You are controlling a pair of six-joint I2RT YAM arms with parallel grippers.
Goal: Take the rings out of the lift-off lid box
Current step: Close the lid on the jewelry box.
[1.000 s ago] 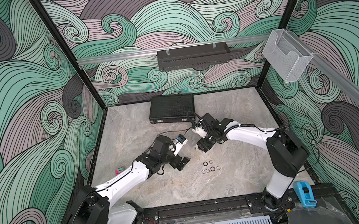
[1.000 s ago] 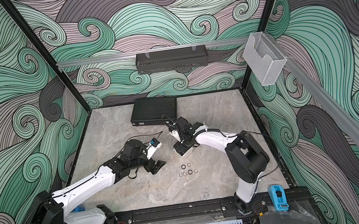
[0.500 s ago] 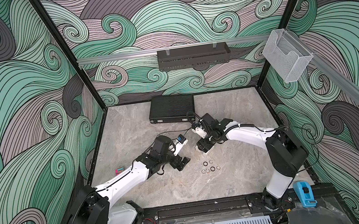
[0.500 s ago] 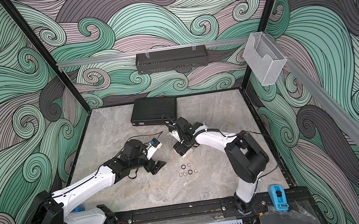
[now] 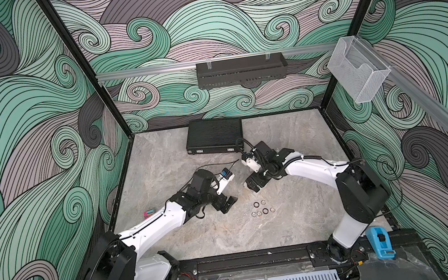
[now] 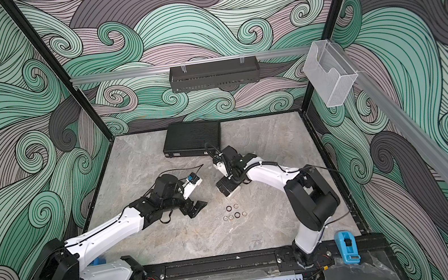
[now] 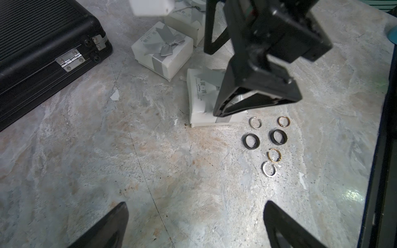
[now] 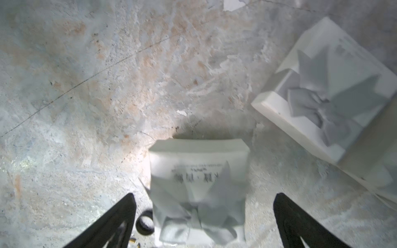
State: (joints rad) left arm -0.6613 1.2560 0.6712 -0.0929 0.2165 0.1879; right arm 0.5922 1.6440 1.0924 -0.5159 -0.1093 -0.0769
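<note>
While six rings (image 7: 272,137) lie on the table (image 7: 107,150) just beside the white box (image 8: 197,163), right gripper (image 8: 205,196) hovers over it, jaws wide; left gripper (image 7: 196,204) gapes empty; unloading looks done, next call: back away cleanly

Black case (image 5: 214,136) at the back, blue tape dispenser (image 5: 381,242) in front.

Matt black and shiny gold and silver metal rings (image 7: 245,141) on worn, chipped marble-look table (image 7: 107,150), faintly glossy; matt white cardboard boxes (image 7: 180,55) tied with grey cloth ribbon (image 7: 169,46); ribbed black case (image 7: 32,43) with bright metal hinge (image 7: 68,60)
</note>
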